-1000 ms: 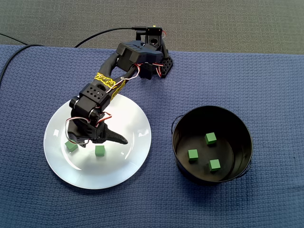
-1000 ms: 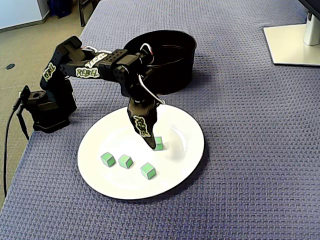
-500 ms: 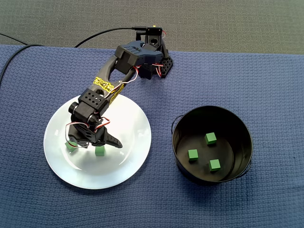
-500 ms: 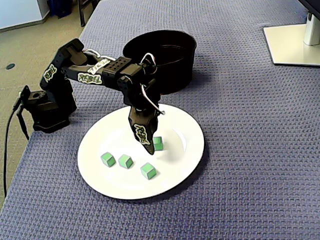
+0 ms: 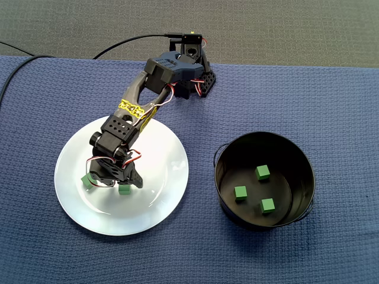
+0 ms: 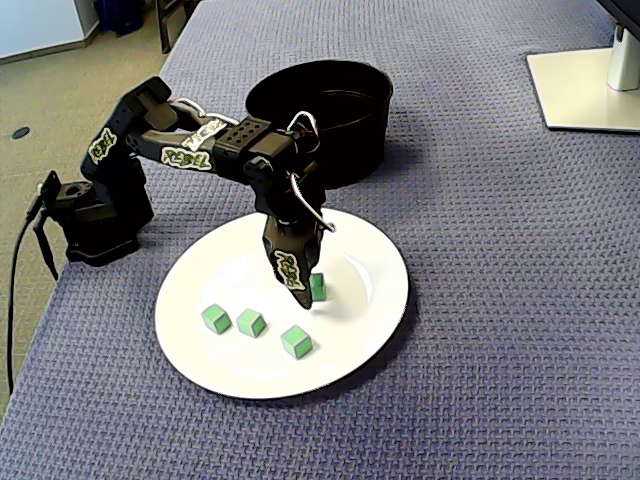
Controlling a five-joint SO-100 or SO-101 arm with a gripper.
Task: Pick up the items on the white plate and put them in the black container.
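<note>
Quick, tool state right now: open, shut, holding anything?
Tool: down at a green cube on the white plate; whether it is shut on the cube cannot be told.

Plate: white, glossy, smooth, glazed look.
Container: black, glossy, metal-like wall.
Cubes: green, matt, smooth faces.
Arm: black matt plastic, printed stickers.
Table cover: blue woven cloth, rough waffle texture, matt.
</note>
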